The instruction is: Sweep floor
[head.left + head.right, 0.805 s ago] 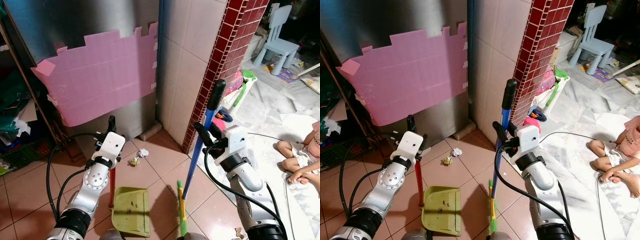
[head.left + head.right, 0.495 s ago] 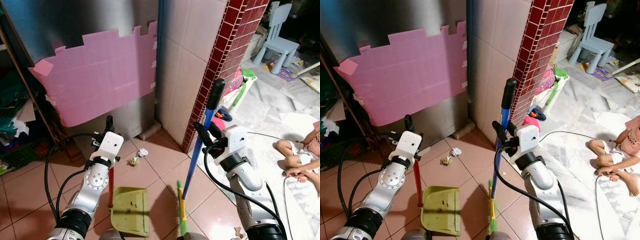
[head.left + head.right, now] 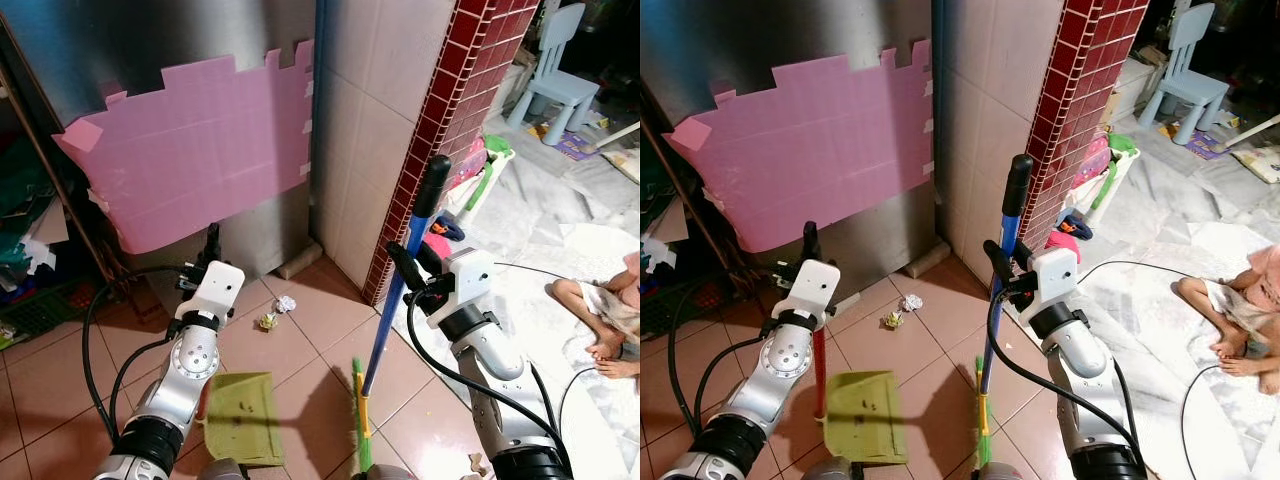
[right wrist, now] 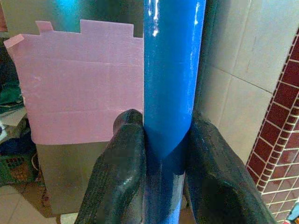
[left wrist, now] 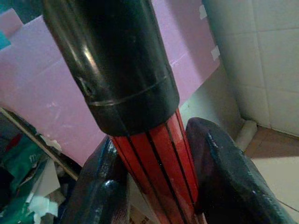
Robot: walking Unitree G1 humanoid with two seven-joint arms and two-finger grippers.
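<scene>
Dustpan blurred, partly behind left arm. Left gripper jaws clamp red handle; right gripper clamps blue broom pole (bristles cut off).

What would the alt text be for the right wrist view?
The right gripper is clamped on a blue broom handle, one black finger on each side. Behind are a pink foam sheet, white wall tiles and red brick tiles.

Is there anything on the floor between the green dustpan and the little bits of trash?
Nothing visible. Bare tile lies between the dustpan, held by the left hand on its red handle, and the white paper scrap and small yellowish scrap ahead of it.
</scene>
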